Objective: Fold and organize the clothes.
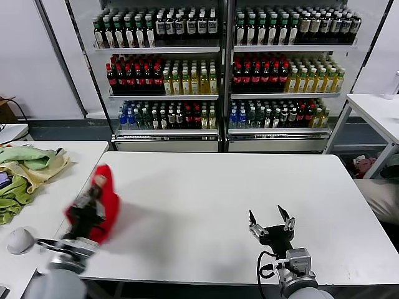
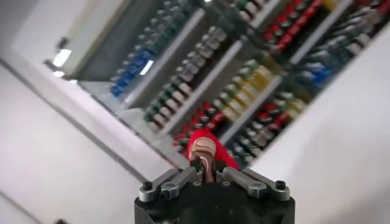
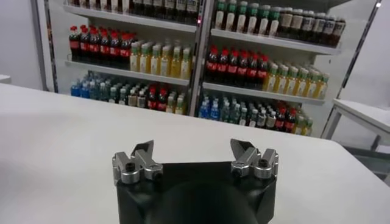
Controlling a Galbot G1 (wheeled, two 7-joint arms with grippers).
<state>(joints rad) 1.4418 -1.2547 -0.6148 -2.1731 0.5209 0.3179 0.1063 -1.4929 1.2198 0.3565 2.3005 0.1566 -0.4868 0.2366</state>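
The left tool [image 1: 95, 192] is clamped on the bunched red shirt [image 1: 107, 200], held up over the bench's [image 1: 206, 205] left edge. The right tool [image 1: 272, 223] waits wide apart near the front.

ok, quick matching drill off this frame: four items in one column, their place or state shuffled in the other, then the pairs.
Items:
1. red T-shirt
2. left pincer
3. right pincer
4. pale green and yellow cloths

Place or state:
A. open, holding nothing, above the near right part of the main table
B. heaped on the side table at the left
C. bunched up, lifted at the main table's left edge
D. shut on red fabric

Pairs: 1-C, 2-D, 3-A, 4-B
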